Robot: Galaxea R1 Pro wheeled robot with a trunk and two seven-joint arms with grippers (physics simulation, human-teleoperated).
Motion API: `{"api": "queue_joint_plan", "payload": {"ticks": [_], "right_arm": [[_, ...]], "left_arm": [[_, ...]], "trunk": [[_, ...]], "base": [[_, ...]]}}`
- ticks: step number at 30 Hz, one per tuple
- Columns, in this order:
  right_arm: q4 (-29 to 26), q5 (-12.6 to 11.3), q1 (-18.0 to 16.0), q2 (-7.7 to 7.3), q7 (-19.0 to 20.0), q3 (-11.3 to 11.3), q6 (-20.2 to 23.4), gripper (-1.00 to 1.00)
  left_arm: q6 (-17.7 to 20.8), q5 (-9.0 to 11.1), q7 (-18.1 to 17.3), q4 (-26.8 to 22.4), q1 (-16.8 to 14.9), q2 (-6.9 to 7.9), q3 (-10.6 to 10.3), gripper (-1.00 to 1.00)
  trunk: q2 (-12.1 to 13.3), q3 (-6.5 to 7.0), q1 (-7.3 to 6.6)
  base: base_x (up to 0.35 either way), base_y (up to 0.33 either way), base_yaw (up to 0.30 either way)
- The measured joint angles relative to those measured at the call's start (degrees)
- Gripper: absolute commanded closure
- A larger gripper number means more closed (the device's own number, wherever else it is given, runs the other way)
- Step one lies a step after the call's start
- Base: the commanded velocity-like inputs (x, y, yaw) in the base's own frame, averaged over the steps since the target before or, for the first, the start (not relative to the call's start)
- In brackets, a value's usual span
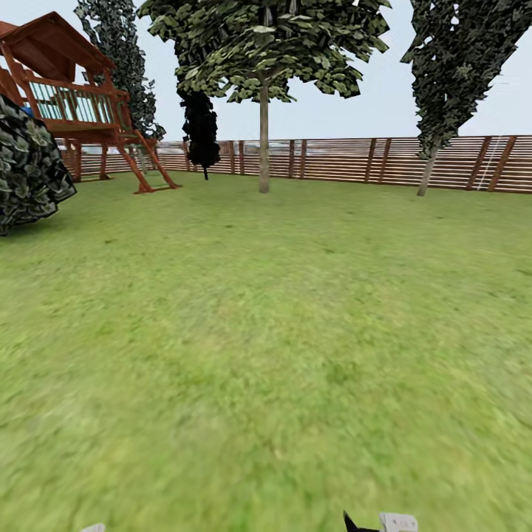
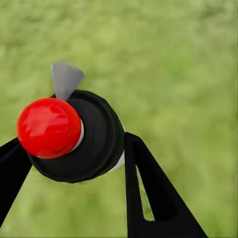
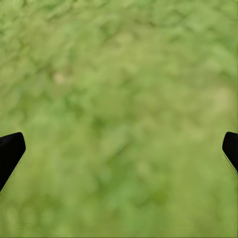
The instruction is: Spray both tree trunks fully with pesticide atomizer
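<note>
Green ground: grass lawn [image 1: 266,355] runs to a brown slatted fence [image 1: 355,159].
Left gripper [image 2: 74,163]: black fingers closed on the pesticide atomizer [image 2: 89,139]; its black body, red cap and grey nozzle hang over the grass.
Right gripper [image 3: 119,148]: fingers spread wide, nothing between them, grass beneath.
Nearest tree [image 1: 264,44]: pale-leaved canopy on a straight bare trunk [image 1: 264,140], far ahead by the fence.
Other things: wooden play tower [image 1: 81,103] at far left, dark narrow conifers [image 1: 458,66] either side.
Step in hand: atomizer is picked up; judged as the drive toward a tree.
Next move: close the distance across the lawn, then aim the nozzle at the trunk; no white specks are out yet.
</note>
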Motion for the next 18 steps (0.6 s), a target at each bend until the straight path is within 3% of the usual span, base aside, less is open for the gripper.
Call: {"api": "queue_joint_plan", "payload": {"ticks": [18], "right_arm": [[0.0, 0.0, 0.0, 0.0, 0.0, 0.0, 0.0, -1.0]], "left_arm": [[0.0, 0.0, 0.0, 0.0, 0.0, -0.04, 0.0, 1.0]], "trunk": [[0.0, 0.0, 0.0]], "base": [[0.339, 0.0, 0.0]]}}
